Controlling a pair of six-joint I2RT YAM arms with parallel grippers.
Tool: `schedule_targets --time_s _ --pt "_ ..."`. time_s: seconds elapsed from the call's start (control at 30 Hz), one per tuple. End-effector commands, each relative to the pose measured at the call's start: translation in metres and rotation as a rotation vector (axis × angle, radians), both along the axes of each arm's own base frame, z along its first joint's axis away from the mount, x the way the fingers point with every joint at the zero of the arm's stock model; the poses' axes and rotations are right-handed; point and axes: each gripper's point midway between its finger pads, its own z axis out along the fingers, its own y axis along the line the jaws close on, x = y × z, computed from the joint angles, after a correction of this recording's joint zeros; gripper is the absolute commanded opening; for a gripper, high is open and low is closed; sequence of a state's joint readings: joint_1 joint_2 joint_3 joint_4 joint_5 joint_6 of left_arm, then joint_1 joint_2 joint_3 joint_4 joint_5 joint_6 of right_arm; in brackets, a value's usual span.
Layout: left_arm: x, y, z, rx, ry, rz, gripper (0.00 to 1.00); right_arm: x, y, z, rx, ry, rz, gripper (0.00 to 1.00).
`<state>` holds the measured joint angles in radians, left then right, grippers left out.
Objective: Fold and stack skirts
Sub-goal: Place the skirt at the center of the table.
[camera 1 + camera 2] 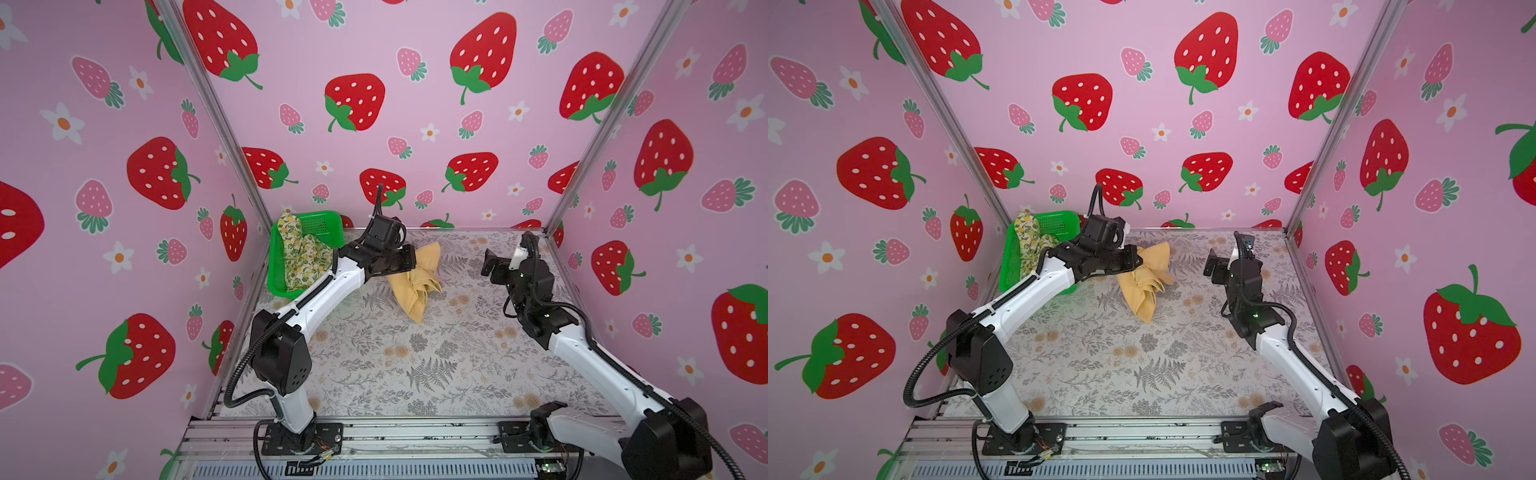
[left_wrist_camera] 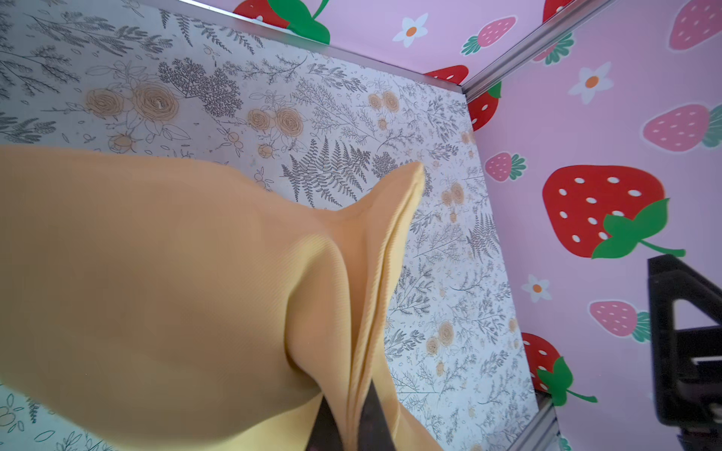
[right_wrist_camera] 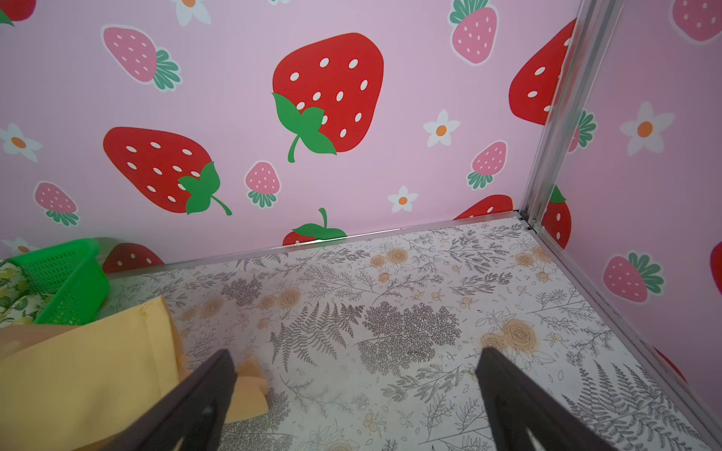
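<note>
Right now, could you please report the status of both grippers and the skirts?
Left gripper shut on mustard skirt, bunched, part lifted. Right gripper open, empty, apart from it. Lemon skirt heaped in green basket. Nothing blocking seen.

We see pink walls (image 1: 395, 25) printed with strawberries and white flowers, aluminium corner posts (image 1: 217, 112), and a tabletop (image 1: 374, 374) patterned with grey ferns and tan roses

Table (image 1: 415, 365) with a fern-and-rose print top. Far-left corner: green mesh basket (image 1: 320, 224) stands on it. Toward far edge, mid-width: mustard skirt (image 1: 415, 295), bunched — lower end on the surface, upper part raised.
</note>
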<state>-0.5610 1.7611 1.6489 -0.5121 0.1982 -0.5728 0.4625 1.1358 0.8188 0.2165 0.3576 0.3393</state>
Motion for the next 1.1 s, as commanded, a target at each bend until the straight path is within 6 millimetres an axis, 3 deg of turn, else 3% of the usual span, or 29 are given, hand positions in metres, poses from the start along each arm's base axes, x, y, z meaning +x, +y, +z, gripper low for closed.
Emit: schedule_targets --time_s 0.0,0.1,0.33,0.53,0.67,0.77,0.83,0.87,0.93,1.07 --pt "0.008 -0.007 0.037 0.053 -0.174 0.087 0.0 -0.001 0.007 0.004 0.014 0.001 0.031 1.0" --pt "0.001 -0.036 0.025 0.093 -0.18 0.043 0.0 -0.003 0.003 0.0 0.018 0.005 0.01 1.0" --pt "-0.005 -0.11 -0.064 0.103 -0.045 -0.073 0.0 -0.008 -0.023 -0.023 -0.044 0.043 -0.109 1.0" --pt "-0.006 -0.148 -0.1 0.078 0.013 -0.15 0.22 -0.012 -0.045 -0.034 -0.087 0.066 -0.203 1.0" --pt "-0.009 -0.165 -0.099 0.01 0.028 -0.202 0.37 -0.01 -0.052 -0.036 -0.104 0.082 -0.22 1.0" --pt "-0.007 -0.164 -0.086 -0.026 0.016 -0.212 0.5 -0.006 -0.052 -0.042 -0.118 0.112 -0.214 1.0" --pt "-0.004 -0.158 -0.072 -0.074 0.007 -0.212 0.72 -0.004 -0.049 -0.047 -0.134 0.135 -0.197 1.0" --pt "-0.001 -0.153 -0.066 -0.098 0.01 -0.204 0.75 -0.003 -0.046 -0.049 -0.14 0.143 -0.181 1.0" --pt "0.008 -0.135 -0.052 -0.158 0.019 -0.174 0.9 0.0 -0.036 -0.055 -0.148 0.164 -0.129 1.0" --pt "0.021 -0.088 -0.046 -0.169 0.034 -0.084 0.95 0.005 -0.008 -0.07 -0.145 0.227 0.003 1.0"
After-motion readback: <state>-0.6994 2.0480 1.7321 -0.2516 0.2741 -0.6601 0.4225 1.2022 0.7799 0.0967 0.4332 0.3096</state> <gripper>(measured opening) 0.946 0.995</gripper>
